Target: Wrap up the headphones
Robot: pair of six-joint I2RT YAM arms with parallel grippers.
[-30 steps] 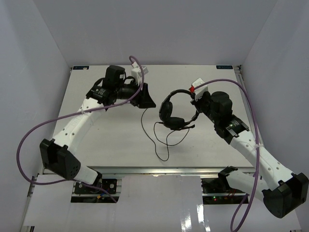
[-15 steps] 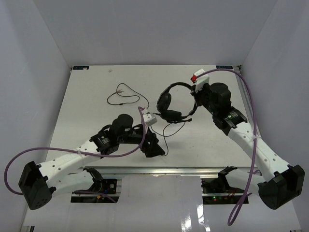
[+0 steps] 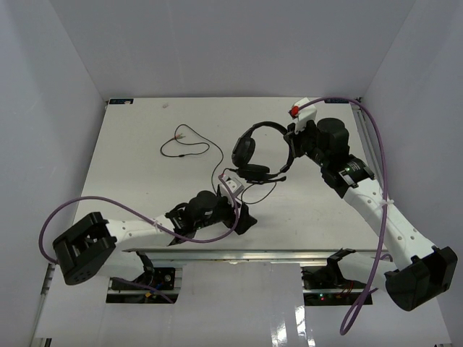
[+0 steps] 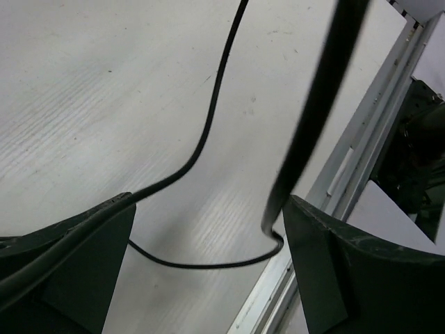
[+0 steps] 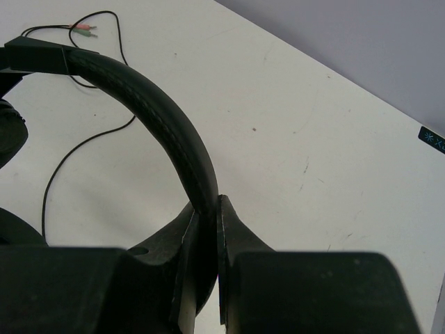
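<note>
The black headphones (image 3: 255, 150) are held off the table at the back right, headband (image 3: 268, 128) up and earcups below. My right gripper (image 3: 291, 147) is shut on the headband (image 5: 156, 101), which is pinched between its fingers (image 5: 240, 229). The thin cord hangs from the earcups and loops on the table (image 3: 249, 194). Its far end with the small plugs (image 3: 185, 133) lies at the back left, and the plugs also show in the right wrist view (image 5: 83, 28). My left gripper (image 3: 244, 217) is open low at the near edge, with a cord loop (image 4: 201, 264) between its fingers (image 4: 69, 264).
The table's metal front rail (image 4: 348, 174) runs right beside my left gripper, with the drop beyond it. Purple robot cables (image 3: 72, 210) arc off both arms. White walls close in the table on three sides.
My left arm has swung from the back left to the near edge, leaving the plug end lying at the back left. My right gripper has carried the headphones slightly back.
</note>
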